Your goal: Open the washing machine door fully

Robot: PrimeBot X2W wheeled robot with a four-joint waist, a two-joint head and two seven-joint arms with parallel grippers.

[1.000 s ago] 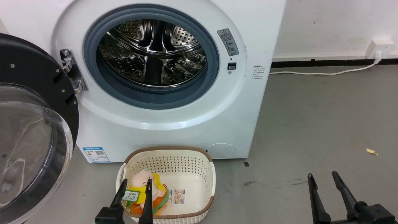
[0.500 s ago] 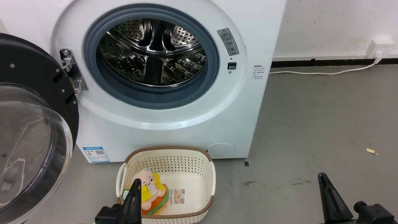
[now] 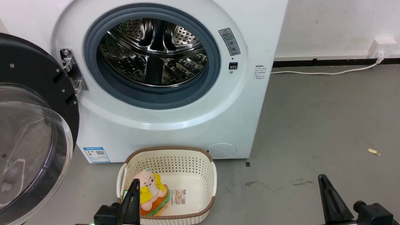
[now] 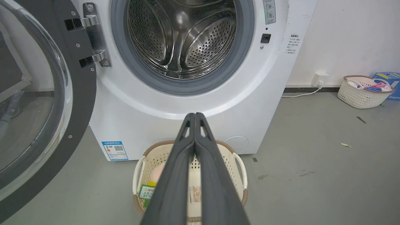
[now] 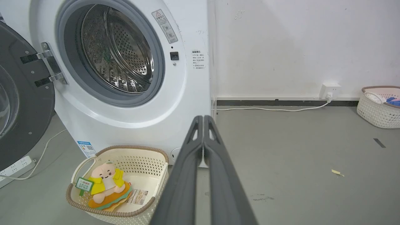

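Head view, left: the washing machine door (image 3: 31, 125) stands wide, job seemingly done; left gripper (image 3: 134, 185) and right gripper (image 3: 323, 182) idle low, fingers pressed together.

**Door out left, basket front and centre**

The washing machine (image 3: 175, 125) stands back against the wall, and the washing machine door (image 3: 31, 62) hangs out to its left on the hinge (image 3: 73, 72), well away from the drum (image 3: 153, 53) opening. Down on the floor (image 3: 312, 125), just in front of the machine, sits a basket (image 3: 214, 178). In its left half lies a soft toy (image 3: 150, 190), with a card (image 3: 178, 197) flat beside it on the right. The left gripper (image 3: 136, 182) is over the basket's near left edge, and the right gripper (image 3: 322, 178) is well off to the right. Behind that, a wall socket (image 3: 382, 47) sends its cable (image 3: 322, 73) along the floor toward the machine. Further right by the wall there's a second basket (image 5: 378, 107), and left of the machine, below the door, a power strip (image 5: 14, 167)
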